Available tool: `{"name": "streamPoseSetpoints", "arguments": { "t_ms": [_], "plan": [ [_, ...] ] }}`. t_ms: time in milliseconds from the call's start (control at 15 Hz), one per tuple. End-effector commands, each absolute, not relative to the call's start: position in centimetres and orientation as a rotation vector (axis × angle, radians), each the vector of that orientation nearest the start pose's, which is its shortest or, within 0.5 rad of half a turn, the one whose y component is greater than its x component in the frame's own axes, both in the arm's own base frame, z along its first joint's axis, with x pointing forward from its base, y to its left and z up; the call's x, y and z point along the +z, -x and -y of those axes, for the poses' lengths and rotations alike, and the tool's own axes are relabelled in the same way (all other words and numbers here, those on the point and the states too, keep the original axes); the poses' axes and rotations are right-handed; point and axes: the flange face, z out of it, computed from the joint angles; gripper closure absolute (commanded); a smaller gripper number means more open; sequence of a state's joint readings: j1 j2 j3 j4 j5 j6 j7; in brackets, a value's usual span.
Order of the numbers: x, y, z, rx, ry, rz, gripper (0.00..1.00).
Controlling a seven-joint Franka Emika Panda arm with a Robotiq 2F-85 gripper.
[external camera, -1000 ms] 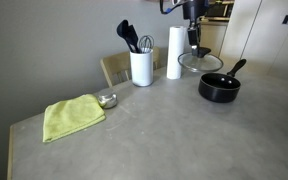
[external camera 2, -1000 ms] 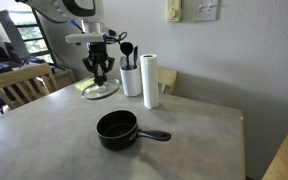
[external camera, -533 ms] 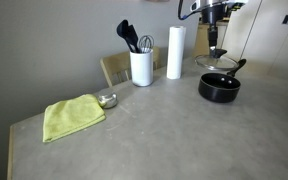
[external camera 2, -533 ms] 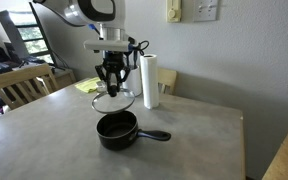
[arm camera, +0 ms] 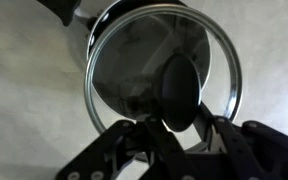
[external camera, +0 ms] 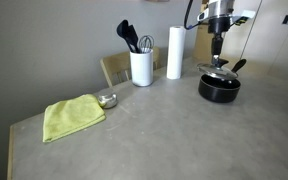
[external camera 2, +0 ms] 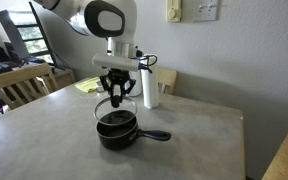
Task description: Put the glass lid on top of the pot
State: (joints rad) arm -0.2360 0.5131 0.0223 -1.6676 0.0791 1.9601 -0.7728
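Note:
The black pot [external camera: 220,88] [external camera 2: 116,131] sits on the grey table with its long handle [external camera 2: 154,135] sticking out to one side. My gripper [external camera: 217,58] [external camera 2: 117,97] is shut on the dark knob [arm camera: 180,92] of the glass lid [arm camera: 162,75]. The lid [external camera 2: 114,109] [external camera: 218,73] hangs slightly tilted just above the pot's rim, nearly centred over it. In the wrist view the lid fills the frame and the pot shows dimly through the glass.
A white utensil holder [external camera: 141,67] with dark utensils and a white paper-towel roll [external camera: 174,52] [external camera 2: 150,81] stand at the wall. A green cloth [external camera: 72,116] and a small metal bowl [external camera: 107,100] lie farther along the table. A wooden chair [external camera 2: 24,86] stands beside the table.
My gripper carried the lid from beside the paper-towel roll across to the pot and lowered it to just above the pot's rim. The pot has not moved.

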Motion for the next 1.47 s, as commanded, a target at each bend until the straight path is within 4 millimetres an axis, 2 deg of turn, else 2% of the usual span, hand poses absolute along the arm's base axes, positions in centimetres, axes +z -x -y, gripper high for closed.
{"name": "streamPoseSetpoints", "arguments": {
  "t_ms": [0, 200, 733, 1000, 1400],
  "plan": [
    [27.6, -63.0, 14.1, 0.224, 2.856, 0.772, 0.88],
    [26.5, -62.7, 14.1, 0.250, 2.858, 0.792, 0.88],
    [26.7, -61.9, 14.5, 0.313, 2.893, 0.840, 0.88],
    [26.0, -61.7, 14.8, 0.363, 2.908, 0.870, 0.88],
    [25.0, -61.7, 14.1, 0.405, 2.894, 0.909, 0.88]
  ]
}}
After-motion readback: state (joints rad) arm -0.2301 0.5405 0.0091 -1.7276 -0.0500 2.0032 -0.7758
